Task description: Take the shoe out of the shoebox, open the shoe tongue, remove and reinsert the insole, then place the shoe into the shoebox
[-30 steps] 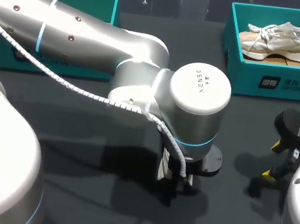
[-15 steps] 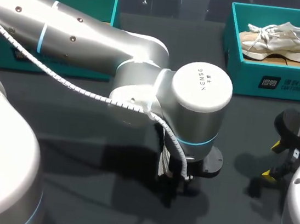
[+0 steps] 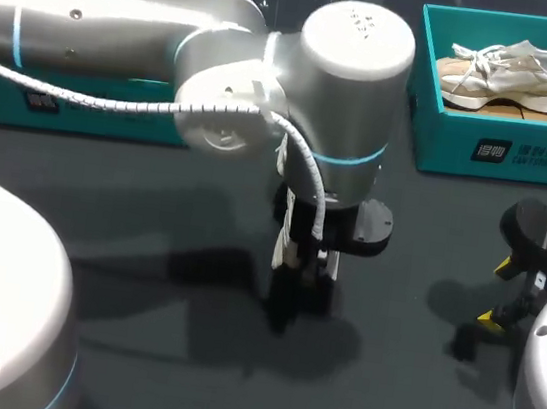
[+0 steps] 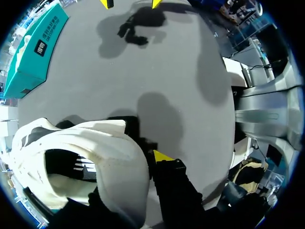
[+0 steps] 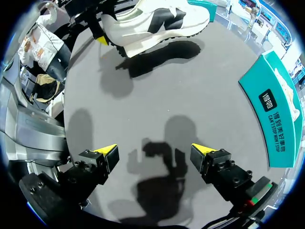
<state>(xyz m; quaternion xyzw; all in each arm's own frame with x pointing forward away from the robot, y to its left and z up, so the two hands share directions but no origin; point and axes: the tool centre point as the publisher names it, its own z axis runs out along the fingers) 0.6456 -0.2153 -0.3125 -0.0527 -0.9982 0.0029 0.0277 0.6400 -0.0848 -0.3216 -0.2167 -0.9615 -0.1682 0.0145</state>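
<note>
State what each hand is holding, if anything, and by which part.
The left hand holds the shoe by the rim of its opening, at one end. The right hand holds nothing.

A dark grey table [image 3: 147, 359] (matt and plain) spreads wide, with soft shadows lying across it.
</note>
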